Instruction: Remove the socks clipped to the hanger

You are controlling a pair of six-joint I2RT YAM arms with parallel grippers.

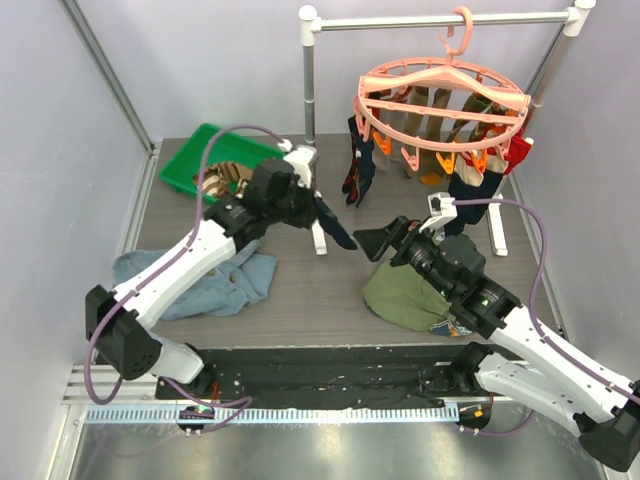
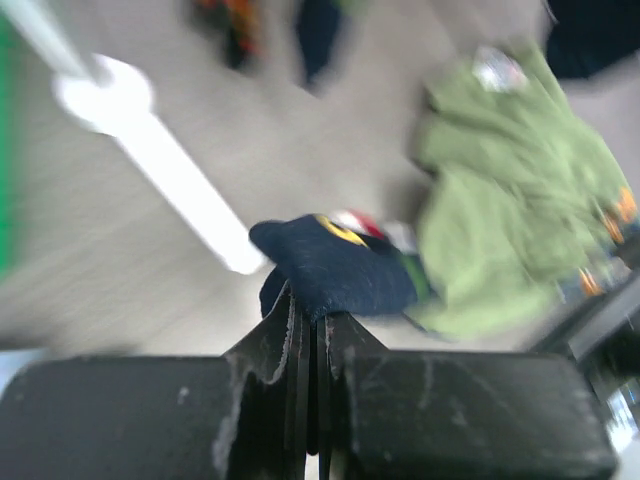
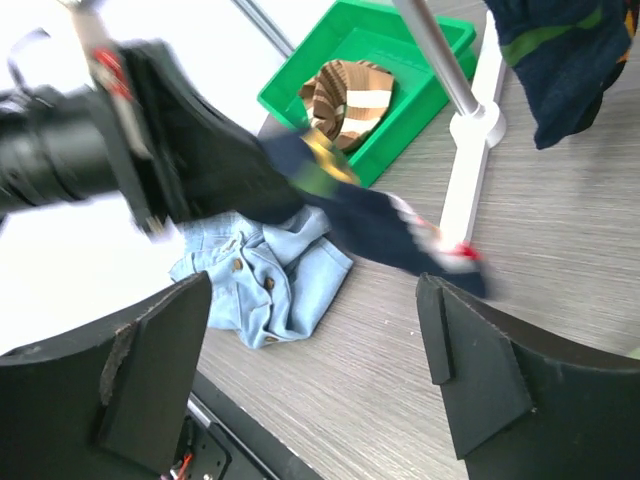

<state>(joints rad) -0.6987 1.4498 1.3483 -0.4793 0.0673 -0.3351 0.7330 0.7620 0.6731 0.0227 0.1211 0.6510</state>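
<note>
Navy sock (image 1: 331, 224): pinched in the closed left claw (image 2: 308, 315), free of the hanger (image 1: 440, 92), down-left of it over the bench (image 1: 320, 295). Right claw (image 3: 312, 300): spread wide, empty, below the hanger. Other socks (image 1: 361, 168): clipped under the hanger's ring.

Bright even light, soft shadows on the table (image 1: 320, 292), top view crisp, left wrist view all motion blur, right wrist view glaring white at left, navy sock (image 3: 380, 215) streaked.

Green plastic tray (image 1: 200, 150) at the grey wood-grain surface's (image 1: 320, 290) far left; crumpled blue denim garment (image 1: 215, 285) near left, olive-green garment (image 1: 398, 295) near right, grey-and-white metal rail stand (image 1: 440, 20) behind.
</note>
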